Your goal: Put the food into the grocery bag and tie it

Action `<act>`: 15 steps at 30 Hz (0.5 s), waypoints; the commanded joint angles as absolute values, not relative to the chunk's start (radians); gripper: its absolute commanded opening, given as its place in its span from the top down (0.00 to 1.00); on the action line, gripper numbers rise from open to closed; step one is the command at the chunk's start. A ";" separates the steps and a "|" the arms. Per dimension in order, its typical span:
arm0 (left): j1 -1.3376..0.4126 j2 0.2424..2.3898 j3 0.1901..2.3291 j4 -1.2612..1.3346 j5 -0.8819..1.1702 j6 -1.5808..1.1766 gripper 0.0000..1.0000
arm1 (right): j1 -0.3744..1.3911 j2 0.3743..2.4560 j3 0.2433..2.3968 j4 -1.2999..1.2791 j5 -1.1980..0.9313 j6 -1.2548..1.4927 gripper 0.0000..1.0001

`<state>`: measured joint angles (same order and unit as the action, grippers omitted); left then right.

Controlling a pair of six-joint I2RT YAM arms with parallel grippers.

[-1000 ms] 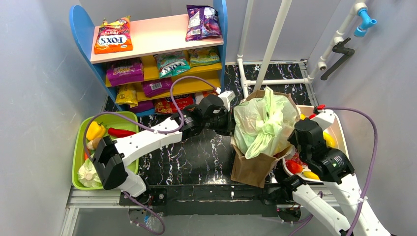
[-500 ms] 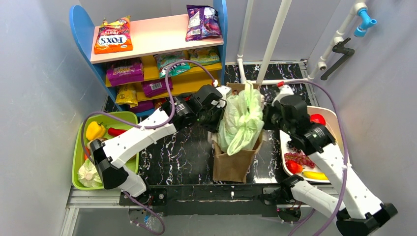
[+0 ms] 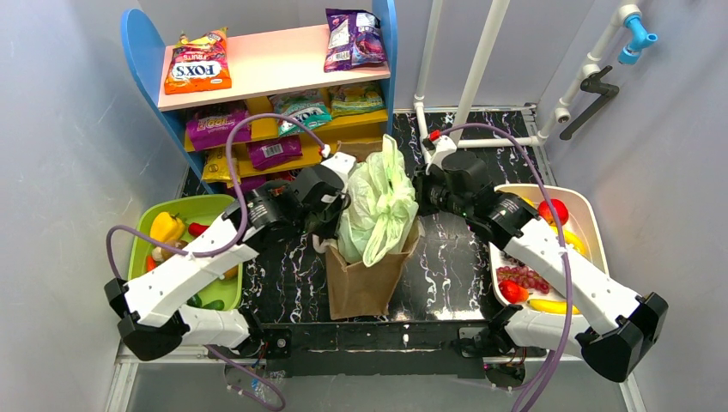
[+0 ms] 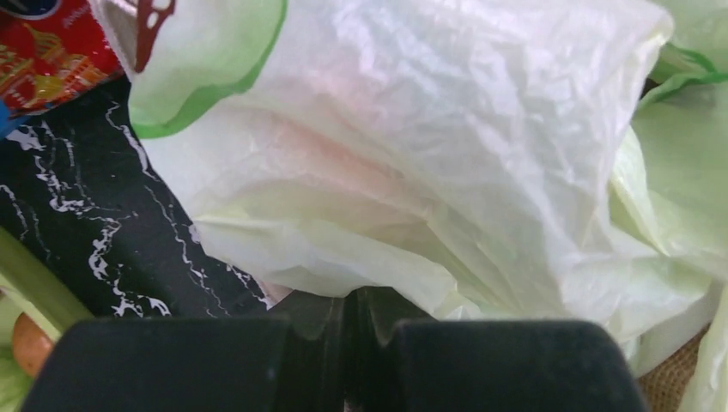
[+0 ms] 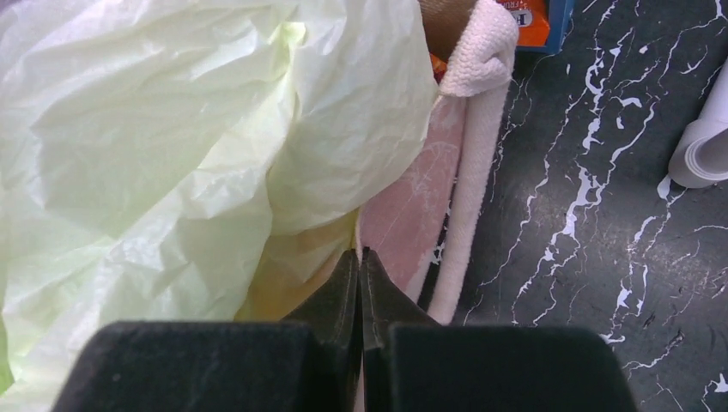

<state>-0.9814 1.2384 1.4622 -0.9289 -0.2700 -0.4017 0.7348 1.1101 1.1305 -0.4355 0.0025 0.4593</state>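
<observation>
The pale-green grocery bag (image 3: pixel 378 206) stands bunched up inside a brown paper bag (image 3: pixel 365 287) at the table's middle. My left gripper (image 3: pixel 336 216) is at its left side and my right gripper (image 3: pixel 418 196) at its right. In the left wrist view the jaws (image 4: pixel 348 296) are shut with the bag's plastic (image 4: pixel 429 129) pinched at their tips. In the right wrist view the jaws (image 5: pixel 359 253) are shut on the bag's edge (image 5: pixel 154 146). A faint orange tint shows through the plastic. Loose food lies in both trays: a yellow pepper (image 3: pixel 166 227) and a red round piece (image 3: pixel 554 210).
A green tray (image 3: pixel 219 204) of vegetables sits at the left, a white tray (image 3: pixel 592 225) with grapes (image 3: pixel 515 276) and fruit at the right. A snack shelf (image 3: pixel 275 94) stands behind. White pipes (image 3: pixel 481 142) stand at the back right.
Both arms have moved left, carrying the paper bag and grocery bag from beside the white tray to the table's middle. The plastic is drawn up taller and narrower.
</observation>
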 commanded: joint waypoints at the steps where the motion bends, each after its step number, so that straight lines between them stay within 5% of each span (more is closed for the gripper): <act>1: -0.977 1.170 1.444 -0.822 -0.394 -0.378 1.00 | 0.747 1.085 1.162 -0.236 0.034 0.442 0.99; 7: -0.978 1.110 1.281 -0.791 -0.407 -0.442 0.89 | 0.748 1.041 1.059 -0.217 -0.002 0.410 0.99; 13: -0.977 1.066 1.287 -0.810 -0.403 -0.457 0.54 | 0.751 1.038 1.087 -0.274 -0.082 0.361 0.99; 15: -0.977 1.063 1.312 -0.839 -0.409 -0.460 0.40 | 0.752 1.040 1.109 -0.297 -0.095 0.353 0.90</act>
<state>-0.9771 1.1047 1.2679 -0.8339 -0.3663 -0.4452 0.7419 1.0683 1.0373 -0.3363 -0.0279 0.3916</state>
